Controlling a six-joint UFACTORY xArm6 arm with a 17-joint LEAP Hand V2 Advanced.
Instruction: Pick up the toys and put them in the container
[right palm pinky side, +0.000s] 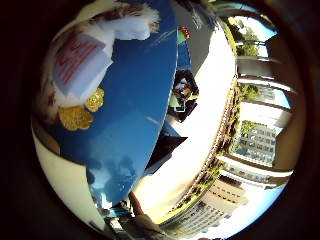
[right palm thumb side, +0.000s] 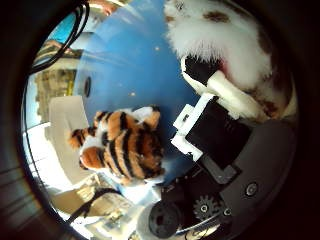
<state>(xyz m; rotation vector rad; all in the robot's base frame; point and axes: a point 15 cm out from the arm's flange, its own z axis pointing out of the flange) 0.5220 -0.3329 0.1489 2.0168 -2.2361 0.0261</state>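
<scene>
A white furry toy with brown patches (right palm thumb side: 225, 40) sits close against the palm in the right thumb side palm view. My right hand (right palm thumb side: 215, 115) has its white and black fingers curled against that toy. A striped orange, black and white tiger toy (right palm thumb side: 120, 148) lies on the blue surface (right palm thumb side: 150, 70) below the hand, away from the fingers. The right little finger side palm view shows a white soft thing with red and pink print (right palm pinky side: 80, 60) close to the palm. Two yellow round pieces (right palm pinky side: 78, 115) sit beside it, over the blue surface (right palm pinky side: 130, 110). I see no container that I can tell as such.
A cream-coloured edge (right palm thumb side: 62, 120) runs beside the blue surface near the tiger toy. Past the blue surface's edge, the little finger side view shows a pale strip (right palm pinky side: 205, 110) and buildings (right palm pinky side: 255, 140) further off.
</scene>
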